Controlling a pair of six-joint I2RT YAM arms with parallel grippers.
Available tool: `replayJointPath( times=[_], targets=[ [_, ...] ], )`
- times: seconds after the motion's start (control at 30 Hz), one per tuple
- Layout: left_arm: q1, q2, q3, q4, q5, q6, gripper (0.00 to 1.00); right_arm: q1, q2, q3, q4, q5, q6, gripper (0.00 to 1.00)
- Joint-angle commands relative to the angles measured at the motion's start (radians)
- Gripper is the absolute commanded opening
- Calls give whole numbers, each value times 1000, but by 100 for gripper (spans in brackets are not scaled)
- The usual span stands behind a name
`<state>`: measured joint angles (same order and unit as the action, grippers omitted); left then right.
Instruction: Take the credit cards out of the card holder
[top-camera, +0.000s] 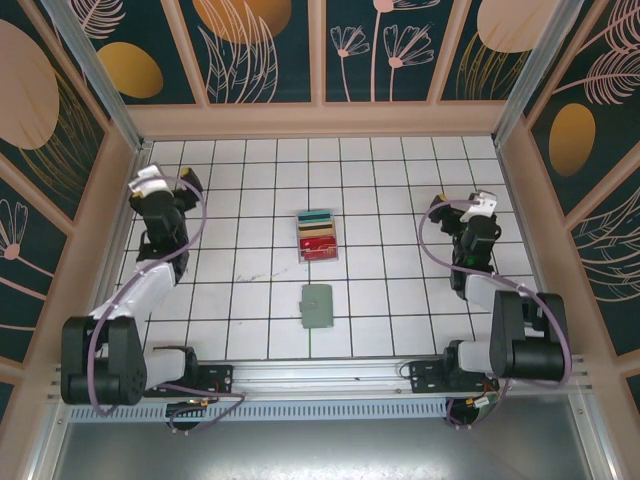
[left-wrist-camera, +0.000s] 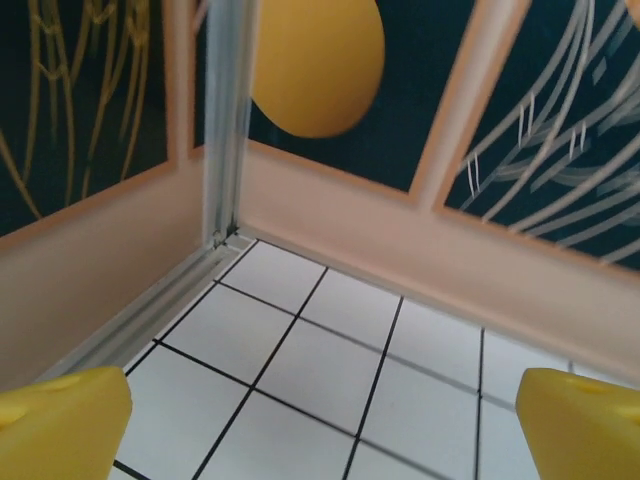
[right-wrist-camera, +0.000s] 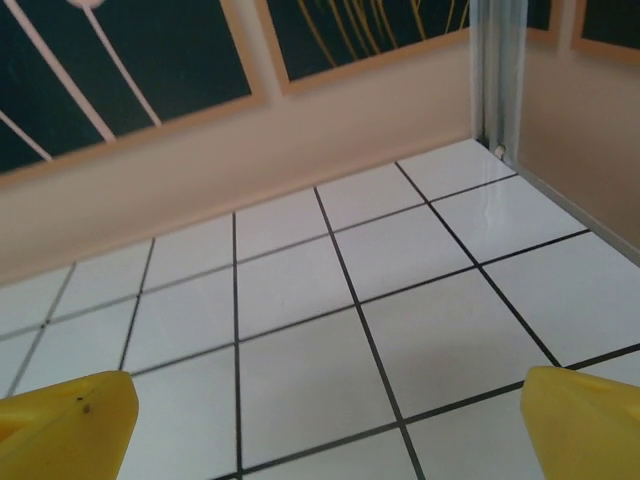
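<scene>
card holder (top-camera: 318, 306): closed, lying flat near the middle of the tabletop (top-camera: 250, 200), on the side toward the arm bases. task not begun, by my reading. both arms stand at the sides, well apart from it. left fingers (left-wrist-camera: 62, 425) are spread wide over bare tile, pinching nothing; right fingers (right-wrist-camera: 66, 425) likewise. clear tray (top-camera: 318, 236) with a coloured stack sits just beyond the holder. credit cards judged still inside. reaching, opening and pulling each card are all left to do.
</scene>
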<state>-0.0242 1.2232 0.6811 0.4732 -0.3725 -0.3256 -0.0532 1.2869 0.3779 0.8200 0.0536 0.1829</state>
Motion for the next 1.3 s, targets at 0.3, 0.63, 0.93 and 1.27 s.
replayJointPath(
  times=[0.3,0.63,0.93,1.27],
  targets=[
    [-12,-88,123,-616,283,-335,84,0,-149,118,-375,-270,397,99],
    [-385,-81,61,-809,245,-552,69,383,-299,86,-560,-100,372,99],
    [-819,54,120,-893,142,-776,67,613,-362,79,-712,81,426,99],
    [-1063,316,320,-997,99,-756,57,712,-411,53,-821,130,484,99]
  ],
)
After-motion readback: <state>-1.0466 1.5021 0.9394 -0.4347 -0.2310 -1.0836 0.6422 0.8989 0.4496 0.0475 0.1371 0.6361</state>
